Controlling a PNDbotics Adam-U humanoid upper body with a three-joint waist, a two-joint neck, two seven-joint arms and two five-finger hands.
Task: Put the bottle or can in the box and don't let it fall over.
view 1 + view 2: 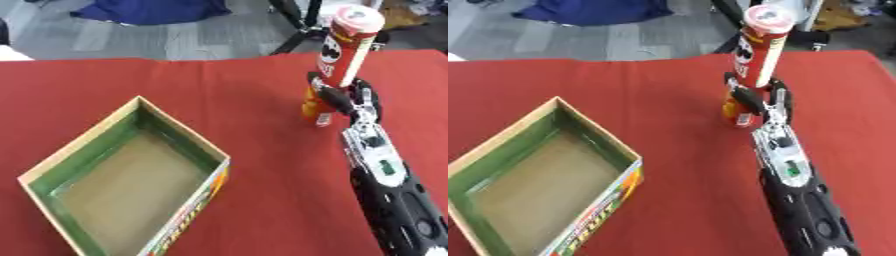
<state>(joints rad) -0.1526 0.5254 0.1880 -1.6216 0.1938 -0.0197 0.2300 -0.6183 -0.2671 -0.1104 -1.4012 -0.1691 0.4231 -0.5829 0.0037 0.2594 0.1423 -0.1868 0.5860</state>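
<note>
We have our right hand (346, 102) curled round the lower half of the tall red can (346, 47) in the upper right of the frame — gripped low, probably to keep it upright — well apart from the open box (52, 172) at lower left.

Your work surface: a table under a red cloth (245, 85), running edge to edge. On it at your left, an open cardboard box (201, 192), green-lined walls. Right of centre, a tall red can (752, 70) stands on the cloth, leaning slightly.
</note>
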